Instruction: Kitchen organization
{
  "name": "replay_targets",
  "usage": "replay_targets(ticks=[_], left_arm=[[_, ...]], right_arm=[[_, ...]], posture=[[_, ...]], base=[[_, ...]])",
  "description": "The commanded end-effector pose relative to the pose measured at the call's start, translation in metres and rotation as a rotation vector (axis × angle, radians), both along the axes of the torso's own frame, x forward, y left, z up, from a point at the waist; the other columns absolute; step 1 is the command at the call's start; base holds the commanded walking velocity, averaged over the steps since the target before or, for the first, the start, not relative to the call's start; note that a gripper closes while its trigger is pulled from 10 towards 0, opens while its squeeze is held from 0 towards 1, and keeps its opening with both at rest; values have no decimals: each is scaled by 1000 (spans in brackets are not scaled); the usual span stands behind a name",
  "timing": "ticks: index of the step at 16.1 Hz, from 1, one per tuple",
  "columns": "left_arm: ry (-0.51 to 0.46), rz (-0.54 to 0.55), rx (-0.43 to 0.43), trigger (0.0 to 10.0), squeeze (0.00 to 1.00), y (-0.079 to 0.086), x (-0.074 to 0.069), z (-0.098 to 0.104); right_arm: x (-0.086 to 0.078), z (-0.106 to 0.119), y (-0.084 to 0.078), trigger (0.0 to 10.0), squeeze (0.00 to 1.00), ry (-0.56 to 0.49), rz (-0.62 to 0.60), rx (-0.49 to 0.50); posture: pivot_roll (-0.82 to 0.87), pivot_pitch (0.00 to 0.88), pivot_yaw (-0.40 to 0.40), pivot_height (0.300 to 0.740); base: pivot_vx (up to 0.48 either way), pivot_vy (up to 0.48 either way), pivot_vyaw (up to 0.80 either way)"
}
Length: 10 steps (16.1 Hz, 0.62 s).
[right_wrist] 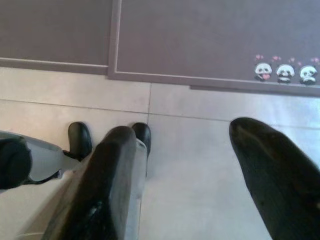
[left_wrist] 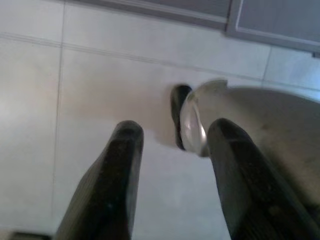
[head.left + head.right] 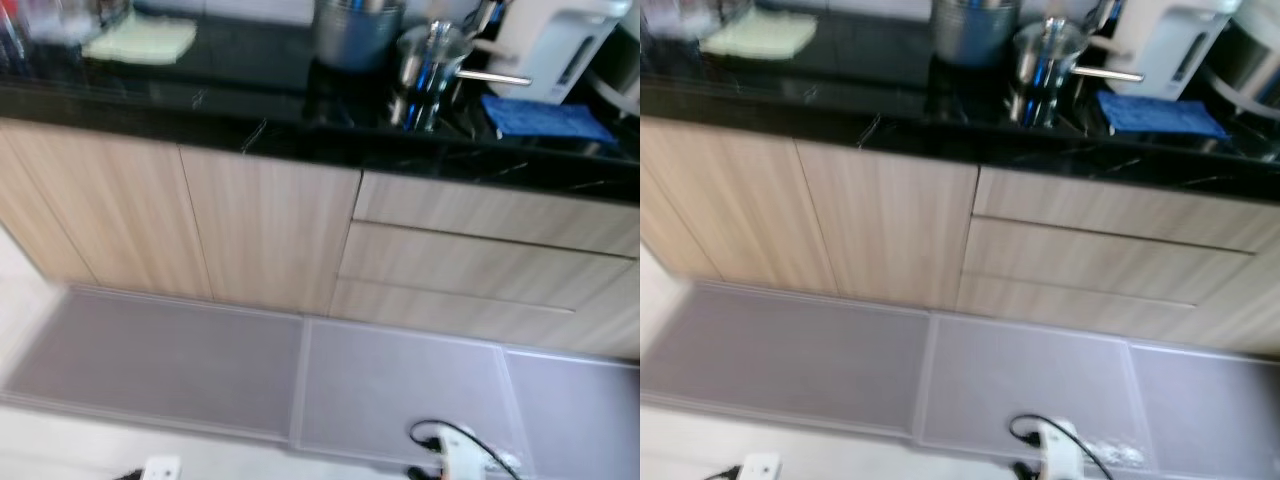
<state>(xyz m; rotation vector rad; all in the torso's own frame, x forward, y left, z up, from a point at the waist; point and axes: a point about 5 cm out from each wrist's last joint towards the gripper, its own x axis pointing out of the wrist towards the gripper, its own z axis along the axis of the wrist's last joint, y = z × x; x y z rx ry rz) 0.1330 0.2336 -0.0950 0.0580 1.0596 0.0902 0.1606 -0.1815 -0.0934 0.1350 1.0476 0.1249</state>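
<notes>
A black countertop (image 3: 250, 110) runs along the top of the head views. On it stand a steel pot (image 3: 357, 32), a glass lid with a steel handle (image 3: 435, 52), a blue cloth (image 3: 545, 118), a white appliance (image 3: 555, 45) and a pale yellow cloth (image 3: 140, 40). Below are light wood cabinet doors (image 3: 265, 235) and drawers (image 3: 480, 260). Both arms hang idle over the floor. My left gripper (image 2: 172, 135) is open and empty in the left wrist view. My right gripper (image 1: 180, 137) is open and empty in the right wrist view.
Grey floor mats (image 3: 160, 355) lie along the cabinet base on pale tiles. A white part of my right arm with a black cable (image 3: 455, 448) hangs over the mat. A small white part of my left arm hangs over the tiles. The mat (image 1: 210, 40) carries panda prints (image 1: 285, 72).
</notes>
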Motion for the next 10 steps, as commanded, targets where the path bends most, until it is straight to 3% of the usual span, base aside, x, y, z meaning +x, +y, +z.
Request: replay_targets(ticks=[1, 7, 8, 10], left_arm=[[39, -27, -10, 10000, 0, -6, -8, -4], [40, -34, -9, 10000, 0, -7, -8, -5], [45, -45, -12, 10000, 0, -10, -8, -5], [45, -46, -11, 10000, 0, -10, -8, -5]], right_arm=[[1, 1, -5, 10000, 0, -6, -8, -12], [1, 1, -7, 10000, 0, 2, 8, -23], [-1, 0, -6, 10000, 0, 28, 37, -36], [-3, -1, -5, 10000, 0, 32, 46, -37]], posture=[[10, 62, -140, 740], [4, 54, -149, 740], [-6, 26, -147, 740], [2, 13, -146, 740]], base=[[0, -356, 0], [0, -352, 0], [0, -356, -781], [0, -354, 0]])
